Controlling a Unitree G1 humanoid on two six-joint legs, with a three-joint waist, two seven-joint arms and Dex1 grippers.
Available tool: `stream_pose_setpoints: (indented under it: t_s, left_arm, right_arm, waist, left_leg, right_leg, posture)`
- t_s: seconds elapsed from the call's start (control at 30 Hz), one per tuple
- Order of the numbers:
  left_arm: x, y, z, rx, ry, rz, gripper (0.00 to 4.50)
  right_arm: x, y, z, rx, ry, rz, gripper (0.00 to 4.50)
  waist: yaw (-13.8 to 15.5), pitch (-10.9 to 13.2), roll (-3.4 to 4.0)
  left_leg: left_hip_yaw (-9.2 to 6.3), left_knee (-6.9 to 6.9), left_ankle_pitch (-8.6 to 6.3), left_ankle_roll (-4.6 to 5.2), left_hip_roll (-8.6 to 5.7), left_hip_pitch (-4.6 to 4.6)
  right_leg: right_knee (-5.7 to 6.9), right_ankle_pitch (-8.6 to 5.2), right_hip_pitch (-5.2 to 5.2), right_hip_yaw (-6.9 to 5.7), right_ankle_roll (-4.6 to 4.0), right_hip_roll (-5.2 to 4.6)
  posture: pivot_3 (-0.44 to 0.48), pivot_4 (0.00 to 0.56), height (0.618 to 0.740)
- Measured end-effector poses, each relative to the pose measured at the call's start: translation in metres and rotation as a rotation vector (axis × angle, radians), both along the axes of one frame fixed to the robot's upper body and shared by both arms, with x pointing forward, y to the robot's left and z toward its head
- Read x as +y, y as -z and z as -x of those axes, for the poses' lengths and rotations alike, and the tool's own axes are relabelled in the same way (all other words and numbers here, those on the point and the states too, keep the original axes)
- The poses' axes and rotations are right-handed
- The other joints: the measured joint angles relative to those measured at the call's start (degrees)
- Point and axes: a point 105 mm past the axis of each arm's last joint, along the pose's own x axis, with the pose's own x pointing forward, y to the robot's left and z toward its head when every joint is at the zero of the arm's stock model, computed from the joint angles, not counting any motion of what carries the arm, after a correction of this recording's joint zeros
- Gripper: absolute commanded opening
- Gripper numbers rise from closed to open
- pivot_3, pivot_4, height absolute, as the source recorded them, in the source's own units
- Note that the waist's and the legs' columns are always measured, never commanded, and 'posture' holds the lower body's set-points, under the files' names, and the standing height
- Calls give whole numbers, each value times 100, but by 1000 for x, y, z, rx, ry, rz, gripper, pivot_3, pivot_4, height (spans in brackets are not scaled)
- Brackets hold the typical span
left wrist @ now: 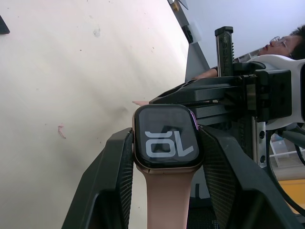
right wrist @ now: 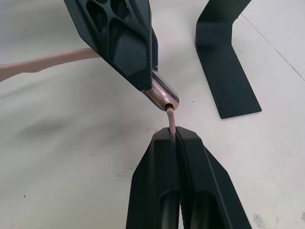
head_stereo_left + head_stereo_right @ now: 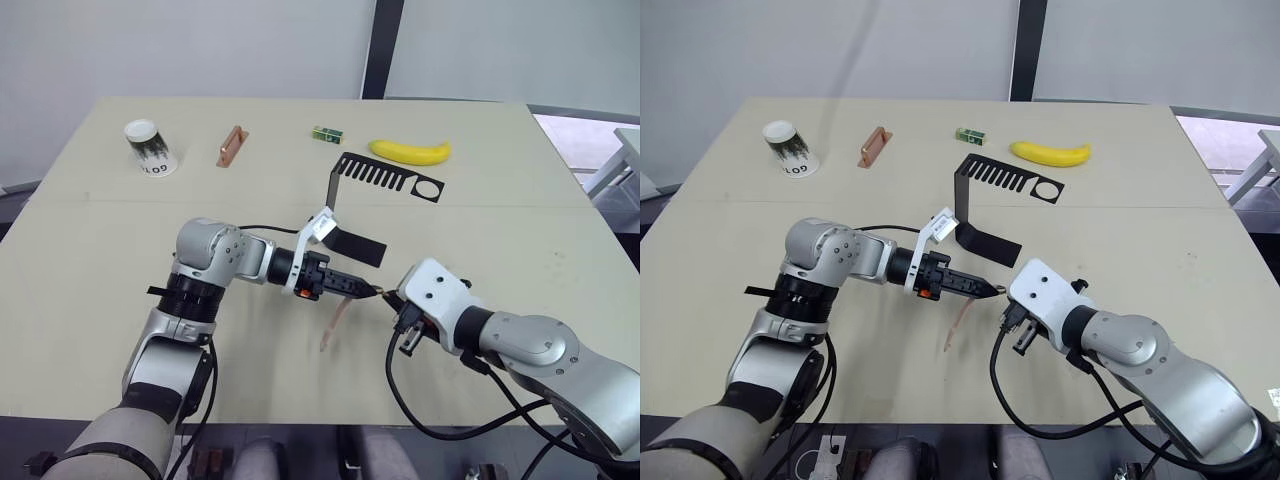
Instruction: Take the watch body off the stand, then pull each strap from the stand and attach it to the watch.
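My left gripper (image 3: 362, 288) is shut on the watch body (image 1: 167, 140), a rose-gold rounded-square case whose black screen shows white digits. One pinkish-tan strap (image 3: 334, 322) is attached to the body and sticks out in the air above the table. My right gripper (image 2: 174, 136) is shut on the second strap (image 2: 170, 121), whose free end sits at the slot in the body's edge (image 2: 162, 94). The two grippers meet tip to tip at the table's front middle. The black stand (image 3: 385, 180) stands just behind them, its foot (image 2: 228, 71) flat on the table.
At the back of the table (image 3: 90, 300) are a banana (image 3: 411, 152), a small green box (image 3: 327, 133), a copper-brown block (image 3: 231, 146) and a paper cup (image 3: 150, 147). A person (image 1: 286, 43) shows off to the side of the table.
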Motion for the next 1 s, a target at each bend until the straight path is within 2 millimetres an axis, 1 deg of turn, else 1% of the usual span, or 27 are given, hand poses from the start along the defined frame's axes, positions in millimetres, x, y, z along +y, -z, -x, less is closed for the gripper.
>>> stream_pose_setpoints:
  t_s: [0.87,0.97,1.0]
  left_arm:
    - [1,-3,1,11,1,14,1598]
    - [0,-3,1,0,2,15,1598]
    - [0,-3,1,-8,6,13,1598]
  right_arm:
    - [1,-2,0,-10,-8,-4,39]
    - [-1,-6,1,-12,-14,-20,939]
    - [-4,-9,3,-8,-21,-32,1400]
  waist:
    - [0,0,0]
    - [3,0,0]
    - [6,0,0]
  left_leg:
    - [0,-1,0,0,0,-1]
    - [0,-1,0,0,0,-2]
    - [-1,-2,0,0,0,-3]
  right_leg:
    - [-3,0,0,-1,0,0]
    - [-4,0,0,-1,0,-1]
    - [-5,0,0,-2,0,-1]
  posture:
    - [0,150,740]
    - [0,150,740]
    - [0,150,740]
